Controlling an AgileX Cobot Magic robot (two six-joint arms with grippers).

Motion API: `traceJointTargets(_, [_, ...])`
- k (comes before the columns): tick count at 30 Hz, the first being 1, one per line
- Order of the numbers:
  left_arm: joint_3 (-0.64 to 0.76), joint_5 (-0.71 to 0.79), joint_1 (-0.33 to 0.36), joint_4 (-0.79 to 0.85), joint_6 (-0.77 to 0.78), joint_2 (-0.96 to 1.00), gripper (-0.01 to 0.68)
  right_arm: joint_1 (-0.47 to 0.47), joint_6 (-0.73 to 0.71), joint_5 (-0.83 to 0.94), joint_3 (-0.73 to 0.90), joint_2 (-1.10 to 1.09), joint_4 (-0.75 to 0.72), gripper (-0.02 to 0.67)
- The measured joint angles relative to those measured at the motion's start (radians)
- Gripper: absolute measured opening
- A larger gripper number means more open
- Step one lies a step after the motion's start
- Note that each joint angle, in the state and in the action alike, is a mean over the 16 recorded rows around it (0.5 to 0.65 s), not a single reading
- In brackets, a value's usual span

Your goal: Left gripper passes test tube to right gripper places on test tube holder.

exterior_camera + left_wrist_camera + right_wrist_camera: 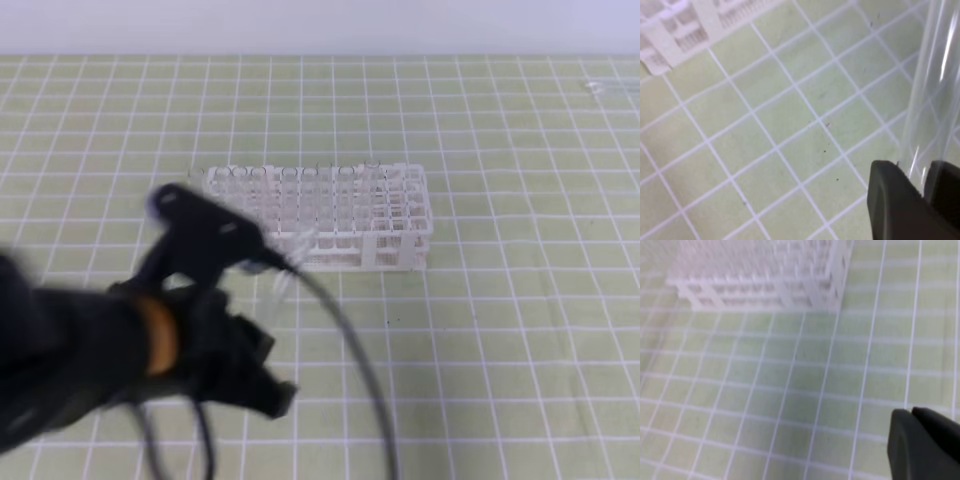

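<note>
The black clawed left gripper (920, 187) clasped the slim clear glass test tube (932, 95) near its lower end above the mat; light, slippery and brittle, it suited a mid-length grip. The black wedge-fingered right gripper (912, 415) was closed, empty.

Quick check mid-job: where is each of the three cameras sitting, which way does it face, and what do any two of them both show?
Exterior high: above the front, looking down on the green mat, the test tube holder and the left gripper.
Left wrist: on the left arm, looking down past its fingers closed on the test tube.
Right wrist: on the right arm, looking over the mat; right gripper fingertips together, empty.
Shared: all three show the holder and the gridded mat.
</note>
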Motion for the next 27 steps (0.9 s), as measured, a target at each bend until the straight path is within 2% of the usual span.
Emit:
traceJointTargets(7, [0.304,-0.338,0.06,0.015,-0.036,-0.257,0.036,0.0,-0.033,-0.002,-0.071,0.011,0.049,-0.016])
traceJointTargets(14, [0.534,-0.657,0.108,0.042,-0.043,-0.393,0.023,0.0,-0.101,-0.004,-0.117,0.05,0.129,-0.016])
traceJointTargets(21, [0.647,-0.88,0.119,0.069,-0.04,-0.412,0.017,0.014,-0.195,-0.015,-0.162,0.113,0.242,-0.016])
traceJointTargets(27, [0.674,-0.972,0.119,0.075,-0.038,-0.401,0.01,0.098,-0.253,-0.056,-0.228,0.179,0.307,-0.016])
